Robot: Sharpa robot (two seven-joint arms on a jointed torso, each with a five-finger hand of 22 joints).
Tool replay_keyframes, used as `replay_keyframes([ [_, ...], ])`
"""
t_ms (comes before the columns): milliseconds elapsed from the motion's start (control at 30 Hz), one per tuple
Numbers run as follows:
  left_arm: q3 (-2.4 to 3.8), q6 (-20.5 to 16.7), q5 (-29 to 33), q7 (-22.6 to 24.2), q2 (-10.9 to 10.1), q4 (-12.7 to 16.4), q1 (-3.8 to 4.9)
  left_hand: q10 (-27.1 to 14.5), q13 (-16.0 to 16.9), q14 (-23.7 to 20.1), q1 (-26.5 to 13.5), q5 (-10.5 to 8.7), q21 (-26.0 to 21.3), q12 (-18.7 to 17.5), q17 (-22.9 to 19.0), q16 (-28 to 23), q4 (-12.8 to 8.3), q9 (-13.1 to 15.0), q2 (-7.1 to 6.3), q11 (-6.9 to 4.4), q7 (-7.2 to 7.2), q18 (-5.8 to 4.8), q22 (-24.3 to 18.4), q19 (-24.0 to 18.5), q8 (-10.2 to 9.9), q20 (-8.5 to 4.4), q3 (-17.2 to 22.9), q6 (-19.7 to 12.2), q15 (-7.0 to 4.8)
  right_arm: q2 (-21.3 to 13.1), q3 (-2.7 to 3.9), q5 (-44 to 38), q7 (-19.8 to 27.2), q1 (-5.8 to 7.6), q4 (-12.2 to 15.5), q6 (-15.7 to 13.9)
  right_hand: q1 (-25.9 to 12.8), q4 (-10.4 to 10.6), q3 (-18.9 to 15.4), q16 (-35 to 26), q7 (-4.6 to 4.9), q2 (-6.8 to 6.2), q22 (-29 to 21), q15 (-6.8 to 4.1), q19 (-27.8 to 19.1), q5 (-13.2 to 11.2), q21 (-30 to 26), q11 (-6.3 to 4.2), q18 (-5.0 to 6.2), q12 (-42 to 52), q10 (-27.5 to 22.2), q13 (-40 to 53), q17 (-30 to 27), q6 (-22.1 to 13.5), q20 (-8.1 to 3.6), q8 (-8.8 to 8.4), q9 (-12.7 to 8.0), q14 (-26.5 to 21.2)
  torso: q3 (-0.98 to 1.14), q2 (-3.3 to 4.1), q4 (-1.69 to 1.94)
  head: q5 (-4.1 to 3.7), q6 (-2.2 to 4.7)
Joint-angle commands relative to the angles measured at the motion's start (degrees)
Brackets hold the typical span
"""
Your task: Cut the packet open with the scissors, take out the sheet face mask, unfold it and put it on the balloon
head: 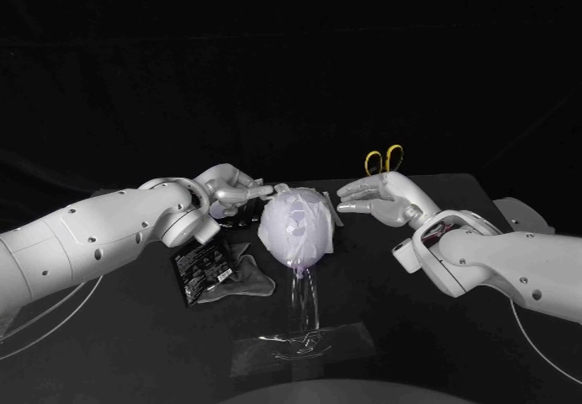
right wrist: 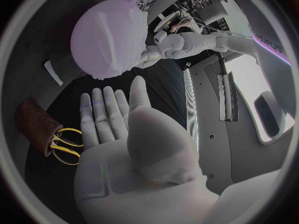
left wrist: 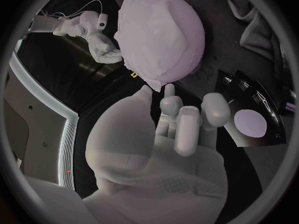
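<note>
The balloon (head: 298,264) stands in the middle of the frame on a clear stand (head: 304,326) on the black table (head: 412,345); the sheet face mask (head: 297,223) is draped over it, covering most of its surface, with wrinkles showing and the purple of the balloon visible at its lower end.

The left hand (head: 233,194) sits just left of the balloon's top, its fingers partly curled and its fingertips (left wrist: 168,91) right at the edge of the mask; whether they pinch the mask or merely touch it cannot be told. The right hand (head: 378,199) is to the right of the balloon's top, close to it but apart; its palm is flat and its fingers (right wrist: 102,109) are straight and spread toward the mask, with nothing in them.

The packet (head: 200,273), dark and printed, lies flat on the table at lower left of the balloon, below the left arm; a grey crumpled piece (head: 246,279) lies against its right edge. The scissors (head: 384,159), with yellow handles, stand behind the right hand in the upper right of centre; they are set blades-down in a brown holder (right wrist: 36,120), only the handles sticking out. A pale strip (right wrist: 53,72) lies on the table near the balloon.
</note>
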Motion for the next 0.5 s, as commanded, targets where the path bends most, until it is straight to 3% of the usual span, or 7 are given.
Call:
replay_keyframes([
  [33,0.09,0.6,-0.5,-0.9,0.2,-0.2,0.05,0.2,0.1,0.2,0.7,0.12,0.3,0.3,0.0,0.2,-0.1,-0.1,-0.08,0.21,0.03,-1.08,0.1,0.2,0.2,-0.07,-0.3,0.2,0.05,0.0,0.02,-0.5,0.9,-0.02,0.2,-0.1,-0.1,-0.3,-1.4,-0.4,1.61,0.08,-0.1,0.03,0.3,0.2,0.1,-0.04,0.95,-0.1,-0.4,0.0,-0.1,0.1,0.01,-0.31,-0.1,0.3,-0.01,-0.02,-0.01,-0.03,0.00],
  [500,0.11,1.1,0.4,-0.4,0.4,0.5,0.05,0.2,0.6,0.5,1.9,0.12,0.6,0.7,0.5,0.4,-0.1,-0.2,-0.37,0.23,0.05,-1.12,0.4,0.1,0.2,-0.05,-0.7,0.3,0.08,0.0,0.02,-0.4,0.9,-0.04,0.2,0.0,-0.1,-0.3,-1.4,-0.4,1.61,0.08,-0.1,0.03,0.3,0.2,0.1,-0.04,0.95,-0.1,-0.4,0.0,-0.1,0.1,0.01,-0.31,-0.1,0.3,-0.03,0.01,0.08,-0.15,-0.11],
])
